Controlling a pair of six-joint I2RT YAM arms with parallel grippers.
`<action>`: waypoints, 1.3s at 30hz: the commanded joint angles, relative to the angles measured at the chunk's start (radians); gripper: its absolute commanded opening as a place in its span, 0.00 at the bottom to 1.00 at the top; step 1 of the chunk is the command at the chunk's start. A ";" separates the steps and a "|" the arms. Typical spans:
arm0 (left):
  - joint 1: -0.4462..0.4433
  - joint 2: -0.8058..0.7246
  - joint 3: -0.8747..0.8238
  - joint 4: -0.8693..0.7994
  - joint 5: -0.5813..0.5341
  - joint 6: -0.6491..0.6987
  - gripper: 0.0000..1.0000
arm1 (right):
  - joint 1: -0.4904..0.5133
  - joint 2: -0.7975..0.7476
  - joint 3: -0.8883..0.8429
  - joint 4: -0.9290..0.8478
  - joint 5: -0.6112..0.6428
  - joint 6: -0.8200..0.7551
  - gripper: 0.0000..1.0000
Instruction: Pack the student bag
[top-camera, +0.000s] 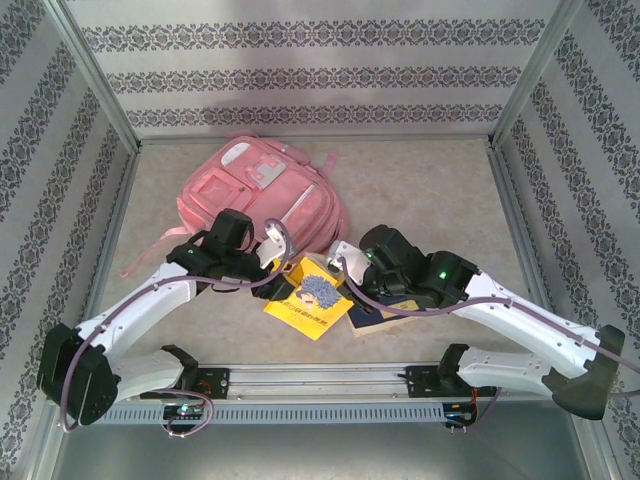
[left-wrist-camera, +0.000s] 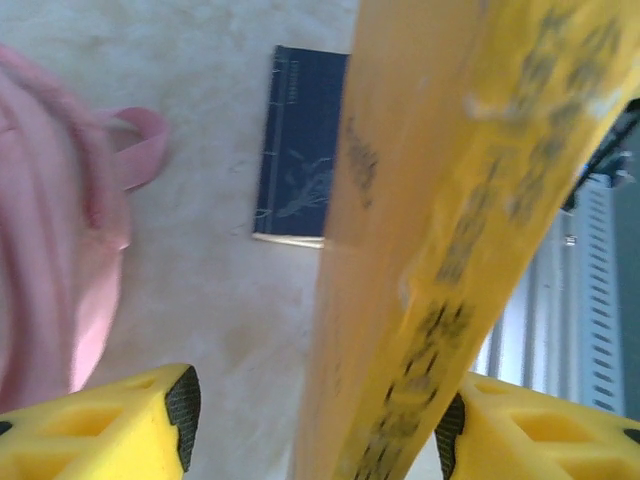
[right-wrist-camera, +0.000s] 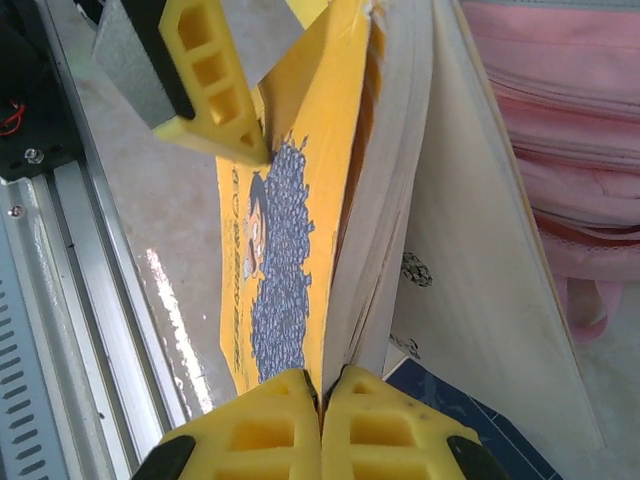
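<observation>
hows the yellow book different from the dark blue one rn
Colour and cover: the yellow book has a grey cartoon print; the dark blue book bears a faint pale drawing. Pose: the yellow book is tipped up with pages fanned open; the dark blue book lies flat and closed on the table. Handling: the right gripper pinches the yellow book's cover; no gripper holds the dark blue book. Both are outside the pink backpack.
</observation>
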 joint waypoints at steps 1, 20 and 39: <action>-0.022 0.008 0.042 0.001 0.151 0.091 0.61 | 0.016 0.004 0.054 0.051 0.033 -0.025 0.00; -0.016 -0.129 0.053 0.402 0.053 -0.320 0.00 | -0.044 -0.121 0.067 0.096 0.416 0.091 0.61; -0.017 -0.089 0.331 0.585 -0.649 -1.495 0.00 | -0.268 -0.050 0.162 0.305 -0.030 1.022 0.68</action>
